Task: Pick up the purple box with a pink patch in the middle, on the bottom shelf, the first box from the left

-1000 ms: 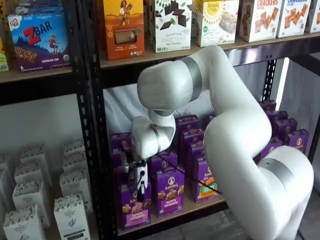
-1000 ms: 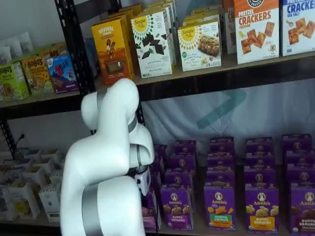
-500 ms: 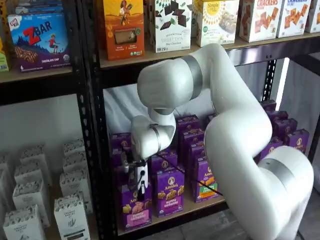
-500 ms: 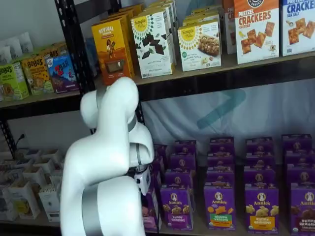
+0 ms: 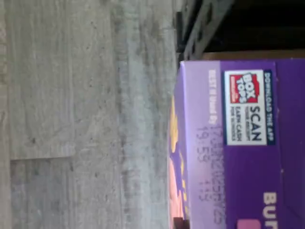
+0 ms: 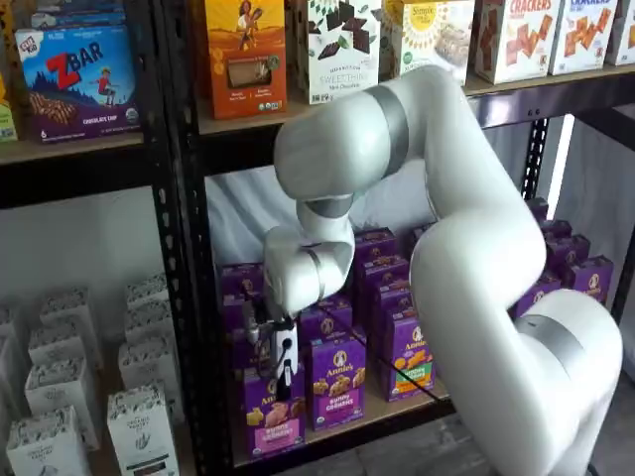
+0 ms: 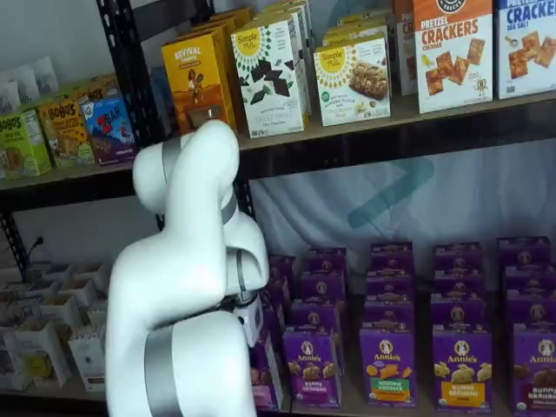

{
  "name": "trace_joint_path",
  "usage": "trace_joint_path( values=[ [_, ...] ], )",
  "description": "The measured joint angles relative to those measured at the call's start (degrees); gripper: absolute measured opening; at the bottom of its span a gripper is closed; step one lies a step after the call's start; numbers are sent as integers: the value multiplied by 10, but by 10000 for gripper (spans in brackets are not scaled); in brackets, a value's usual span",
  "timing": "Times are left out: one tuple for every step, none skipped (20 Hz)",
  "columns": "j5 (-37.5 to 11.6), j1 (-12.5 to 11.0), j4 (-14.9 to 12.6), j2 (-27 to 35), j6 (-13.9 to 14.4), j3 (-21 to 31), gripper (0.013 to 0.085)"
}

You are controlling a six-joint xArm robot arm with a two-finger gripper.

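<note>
The purple box [image 6: 274, 421] stands upright at the left front of the bottom shelf [image 6: 382, 409], its front showing bunny snacks above a pink band. My gripper [image 6: 275, 365] reaches down from the white wrist and is shut on the box's top edge, with a black finger [image 6: 288, 355] on its front. The wrist view shows the purple box [image 5: 248, 143] from very close, its top flap printed with a Box Tops label. In a shelf view the arm covers most of the purple box [image 7: 264, 375], and the fingers do not show.
More purple cartons [image 6: 335, 382] stand in rows to the right and behind. A black perforated upright [image 6: 193, 297] stands close on the left. White cartons [image 6: 139, 421] fill the neighbouring bay. The higher board carries orange and white cartons [image 6: 243, 55]. The grey floor [image 5: 86, 114] lies below.
The fingers have closed on the box's top. The arm's big joint has risen, and the wrist with the box has shifted slightly to the right and toward the shelf's front edge.
</note>
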Motion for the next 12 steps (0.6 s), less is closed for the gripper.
trace_joint_path(
  values=[
    [-2, -1, 1, -9, -2, 12, 290],
    [-6, -2, 3, -18, -4, 25, 290],
    [-9, -3, 2, -28, -5, 38, 290],
    [-13, -4, 1, -40, -5, 54, 290],
    [-16, -5, -1, -51, -5, 68, 290],
    [-17, -6, -3, -60, -3, 79, 290],
    [-15, -7, -5, -70, -2, 90, 290],
    [-12, -7, -5, -80, -3, 101, 290],
    [-9, -7, -4, -89, -4, 111, 290],
    [-6, -7, -1, -99, -6, 121, 290],
    [-5, -7, 1, -108, -9, 132, 290],
    [-5, -6, 4, -117, -11, 141, 290]
  ],
)
